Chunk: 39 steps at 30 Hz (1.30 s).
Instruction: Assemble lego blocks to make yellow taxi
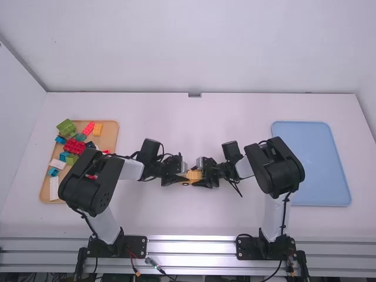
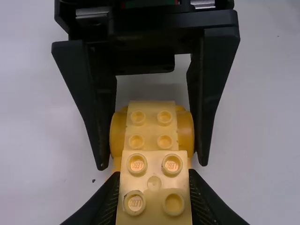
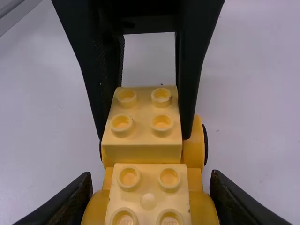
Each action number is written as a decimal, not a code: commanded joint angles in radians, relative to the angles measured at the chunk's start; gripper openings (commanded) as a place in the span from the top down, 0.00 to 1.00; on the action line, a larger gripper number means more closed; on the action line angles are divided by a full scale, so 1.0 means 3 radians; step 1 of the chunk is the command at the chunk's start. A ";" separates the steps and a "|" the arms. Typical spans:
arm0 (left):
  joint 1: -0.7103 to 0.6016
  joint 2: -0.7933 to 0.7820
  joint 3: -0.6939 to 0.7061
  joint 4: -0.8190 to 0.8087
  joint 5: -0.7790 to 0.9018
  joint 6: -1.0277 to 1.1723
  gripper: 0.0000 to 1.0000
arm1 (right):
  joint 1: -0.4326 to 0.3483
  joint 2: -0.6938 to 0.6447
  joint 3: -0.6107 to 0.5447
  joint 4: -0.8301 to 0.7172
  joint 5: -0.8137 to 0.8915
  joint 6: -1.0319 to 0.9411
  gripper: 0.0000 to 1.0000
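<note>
On the white table [image 1: 153,217], you see the blue tray [image 1: 311,164] at the right and the tan tray [image 1: 109,140] of mixed blocks at the left; between them, your left gripper [image 1: 184,174] and right gripper [image 1: 199,174] meet at the yellow taxi assembly [image 1: 194,175]. Your left jaws clamp its raised studded block [image 2: 155,187]; your right jaws appear pressed on its rounded wheel arches [image 3: 95,208] at the other end

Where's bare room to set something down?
White table between the grippers and back wall, or the blue tray. Crowded: the yellow blocks where left gripper and right gripper meet, and the tan tray.
</note>
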 commanded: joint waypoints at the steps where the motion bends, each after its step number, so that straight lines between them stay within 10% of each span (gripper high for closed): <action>1: -0.0057 0.0083 0.0010 0.0011 -0.0023 -0.0019 0.98 | 0.0000 0.0053 -0.0001 -0.0014 -0.0098 -0.0023 0.44; 10: -0.0067 0.0083 0.0052 -0.0131 -0.0013 -0.0006 0.97 | 0.0000 0.0053 0.0008 -0.0023 -0.0106 -0.0043 0.44; 18: -0.0094 0.0076 0.0075 -0.0120 0.0014 -0.0020 0.27 | 0.0000 0.0053 0.0003 -0.0022 -0.0095 -0.0042 0.43; 28: 0.0136 -0.0238 0.0266 -0.0462 0.0308 -0.0154 0.07 | -0.0005 0.0053 0.0003 -0.0023 -0.0094 -0.0042 0.43; 32: 0.0304 -0.0450 0.0286 -0.0599 0.0455 -0.0154 0.21 | -0.0009 0.0053 0.0003 -0.0023 -0.0100 -0.0042 0.43; 35: 0.0306 -0.0456 0.0276 -0.0636 0.0421 -0.0155 0.95 | -0.0005 0.0053 0.0003 -0.0020 -0.0104 -0.0042 0.43; 39: 0.0179 -0.0328 0.0212 -0.0656 0.0402 -0.0027 0.98 | -0.0003 0.0053 0.0006 -0.0020 -0.0106 -0.0041 0.43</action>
